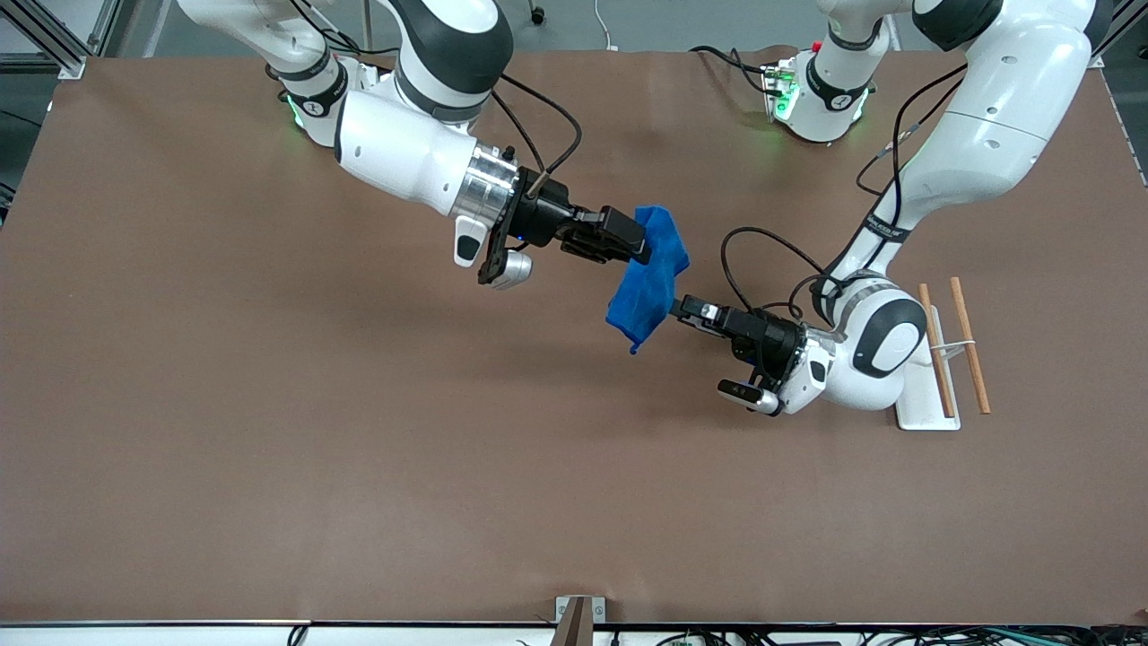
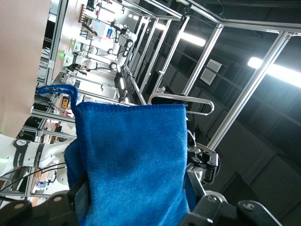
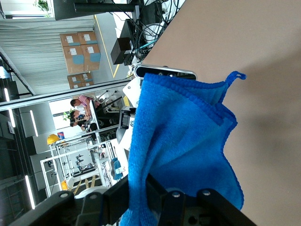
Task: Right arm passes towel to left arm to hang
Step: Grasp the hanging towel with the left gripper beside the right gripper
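The blue towel [image 1: 650, 269] hangs in the air over the middle of the table, with a short thread at its lowest corner. My right gripper [image 1: 640, 244] is shut on the towel's upper part; in the right wrist view the towel [image 3: 183, 132] is pinched between the right gripper's [image 3: 148, 188] black pads. My left gripper [image 1: 674, 309] reaches in at the towel's lower part from the left arm's end. In the left wrist view the towel [image 2: 131, 160] fills the space between the wide-apart fingers of the left gripper [image 2: 135, 194].
A white stand [image 1: 928, 408] with two wooden rods [image 1: 971, 345] sits on the brown table [image 1: 269, 449] at the left arm's end, just past the left arm's wrist. Both arm bases stand along the table edge farthest from the front camera.
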`<act>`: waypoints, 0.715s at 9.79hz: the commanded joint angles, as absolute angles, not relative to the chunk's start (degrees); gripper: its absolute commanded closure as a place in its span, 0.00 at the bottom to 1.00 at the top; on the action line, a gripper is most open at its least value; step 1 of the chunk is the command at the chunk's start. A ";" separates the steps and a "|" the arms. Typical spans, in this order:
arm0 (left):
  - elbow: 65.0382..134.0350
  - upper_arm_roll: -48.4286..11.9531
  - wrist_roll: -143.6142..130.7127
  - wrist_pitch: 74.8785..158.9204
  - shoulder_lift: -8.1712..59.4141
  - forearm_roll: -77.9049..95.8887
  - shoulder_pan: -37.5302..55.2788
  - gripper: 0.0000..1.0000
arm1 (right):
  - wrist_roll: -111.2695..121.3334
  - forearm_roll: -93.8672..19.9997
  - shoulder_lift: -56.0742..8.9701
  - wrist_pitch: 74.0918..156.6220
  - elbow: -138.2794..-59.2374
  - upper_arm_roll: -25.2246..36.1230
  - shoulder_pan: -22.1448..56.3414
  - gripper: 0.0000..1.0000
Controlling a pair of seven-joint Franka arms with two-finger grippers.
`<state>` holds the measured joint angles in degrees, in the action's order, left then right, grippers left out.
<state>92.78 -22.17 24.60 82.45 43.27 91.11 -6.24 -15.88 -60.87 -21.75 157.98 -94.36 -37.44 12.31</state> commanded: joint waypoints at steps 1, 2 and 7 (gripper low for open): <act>93.16 -22.32 24.79 82.71 44.21 91.49 -6.86 0.20 | -16.08 -62.05 -22.50 158.73 -93.34 -38.14 12.30 1.00; 92.73 -22.32 24.70 82.44 44.21 91.49 -7.20 0.20 | -16.08 -62.05 -22.50 158.73 -93.34 -38.14 12.30 1.00; 91.93 -22.33 22.94 80.60 43.77 91.49 -8.17 0.67 | -16.17 -62.14 -22.50 158.73 -92.90 -38.23 12.30 1.00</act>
